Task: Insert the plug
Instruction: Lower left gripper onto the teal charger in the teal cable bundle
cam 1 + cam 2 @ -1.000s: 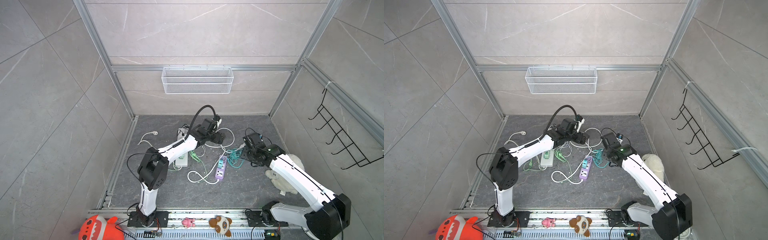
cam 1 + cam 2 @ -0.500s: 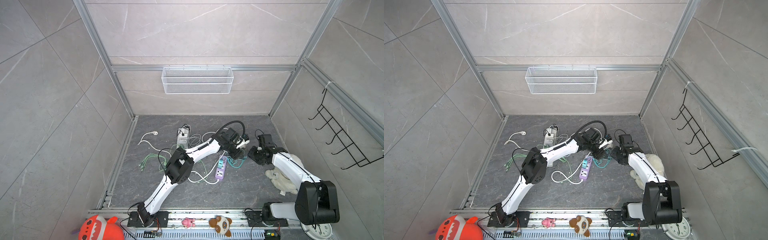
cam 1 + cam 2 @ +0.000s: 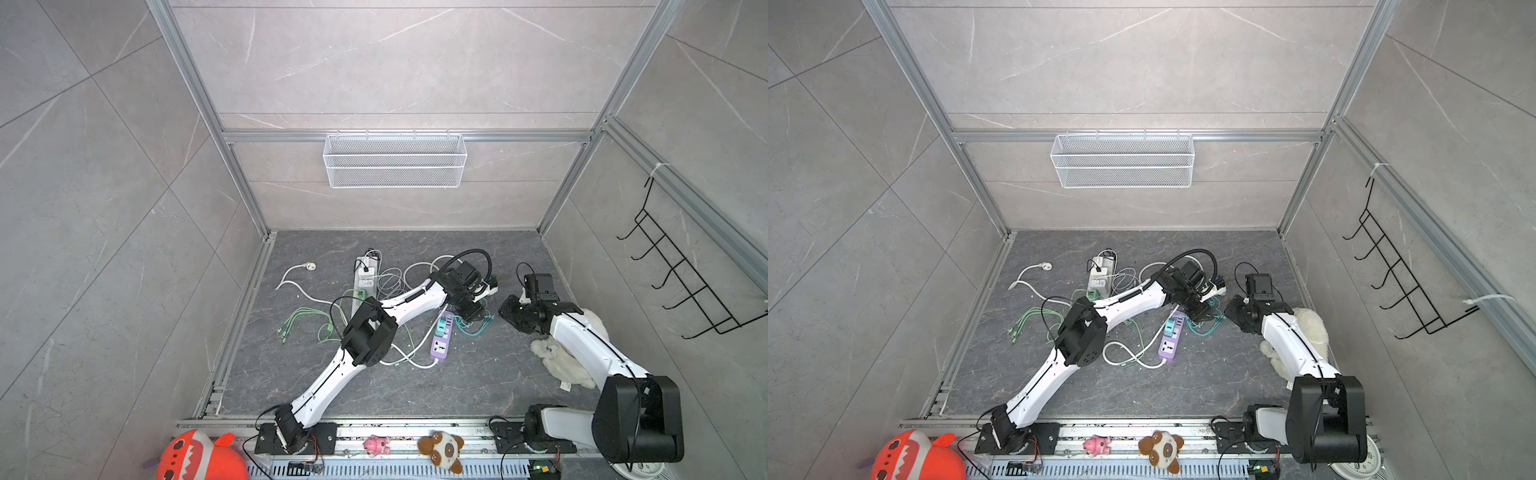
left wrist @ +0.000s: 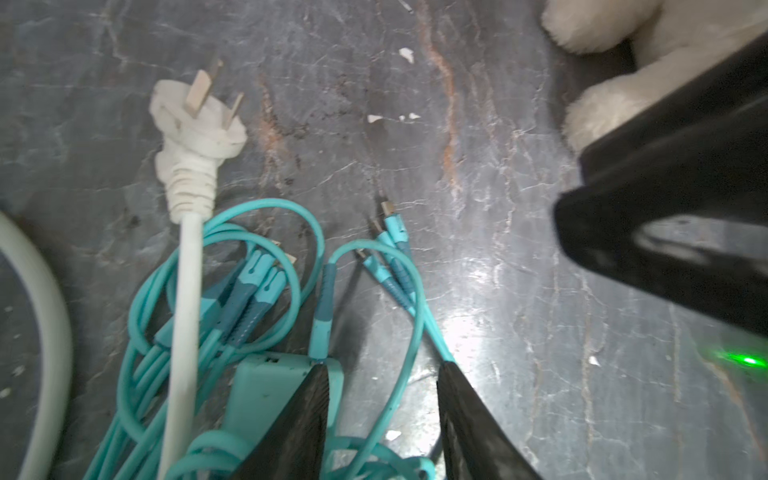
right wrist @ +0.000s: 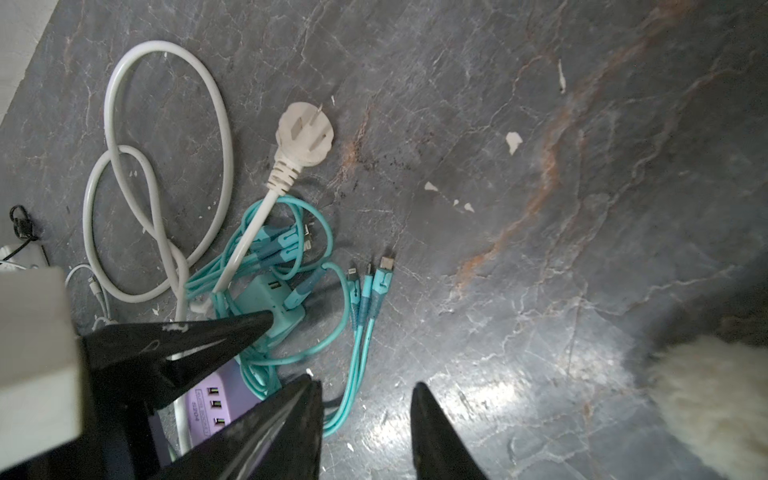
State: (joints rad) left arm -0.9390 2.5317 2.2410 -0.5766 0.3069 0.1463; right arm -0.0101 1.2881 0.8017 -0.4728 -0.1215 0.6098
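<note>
- white plug (image 4: 195, 124): lying loose on the dark stone desk (image 4: 498, 208), its three flat prongs bare and sitting in no socket. Its white cord is running back across the teal bundle. The right wrist view is showing the same plug (image 5: 305, 135) face up.
- purple power strip (image 3: 440, 347): lying flat near mid-desk in both top views (image 3: 1169, 347), with a white cord curling beside it. Its USB end (image 5: 212, 399) is showing under the left arm.
- teal adapter (image 4: 266, 386): sitting at one end of the purple power strip, loose among the teal cables and not plugged into it.
- teal cables (image 5: 361, 332): looping around the adapter, their connector ends fanning out on bare desk.
- left claw (image 4: 382, 368): hanging low over the adapter, jaws standing moderately apart and gripping nothing. One fingertip (image 4: 316, 382) is covering the adapter's corner. A thin teal cable is passing unpinched through the gap. The plug is lying beyond the tips, apart from them.
- right claw (image 5: 365, 380): hovering over bare desk just beside the teal connector ends, jaws narrowly parted and holding nothing.
- white plush toy (image 3: 557, 361): lying under the right arm.
- white power strip (image 3: 365, 286) and green cables (image 3: 303, 320): lying further left.
</note>
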